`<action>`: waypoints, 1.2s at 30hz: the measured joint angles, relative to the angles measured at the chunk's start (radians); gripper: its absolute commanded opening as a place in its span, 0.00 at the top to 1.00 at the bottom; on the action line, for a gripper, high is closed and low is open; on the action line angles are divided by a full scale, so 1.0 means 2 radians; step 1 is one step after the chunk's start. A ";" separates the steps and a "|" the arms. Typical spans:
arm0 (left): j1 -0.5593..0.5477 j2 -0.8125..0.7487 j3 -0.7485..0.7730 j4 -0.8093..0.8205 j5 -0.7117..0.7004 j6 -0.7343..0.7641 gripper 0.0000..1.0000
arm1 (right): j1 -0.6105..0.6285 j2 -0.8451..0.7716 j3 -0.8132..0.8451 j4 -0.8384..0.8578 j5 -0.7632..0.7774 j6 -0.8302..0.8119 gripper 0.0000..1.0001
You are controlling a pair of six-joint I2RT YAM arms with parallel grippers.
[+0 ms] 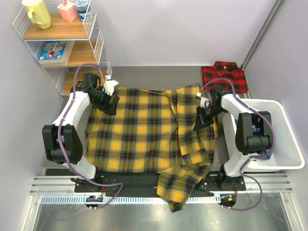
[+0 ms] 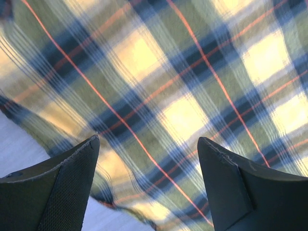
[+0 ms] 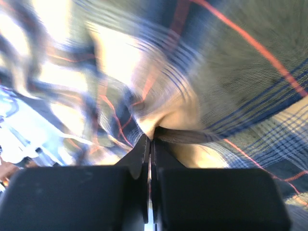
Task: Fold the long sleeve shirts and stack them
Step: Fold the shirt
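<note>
while the right hand [image 3: 150,140] pinches only a thin fold of the yellow shirt [image 1: 139,130], laid mid-frame on the worktop [image 1: 154,77], the cloth could slip free; the left hand [image 2: 148,139] hovers spread over it.

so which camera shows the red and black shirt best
Top external: the red-and-black shirt lies folded at the far right. Both wrist views show only the yellow shirt, none of the red one.
</note>
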 measured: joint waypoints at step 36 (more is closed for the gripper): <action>-0.052 0.338 0.304 0.082 -0.121 0.383 0.55 | -0.058 -0.082 0.249 0.122 -0.117 0.167 0.99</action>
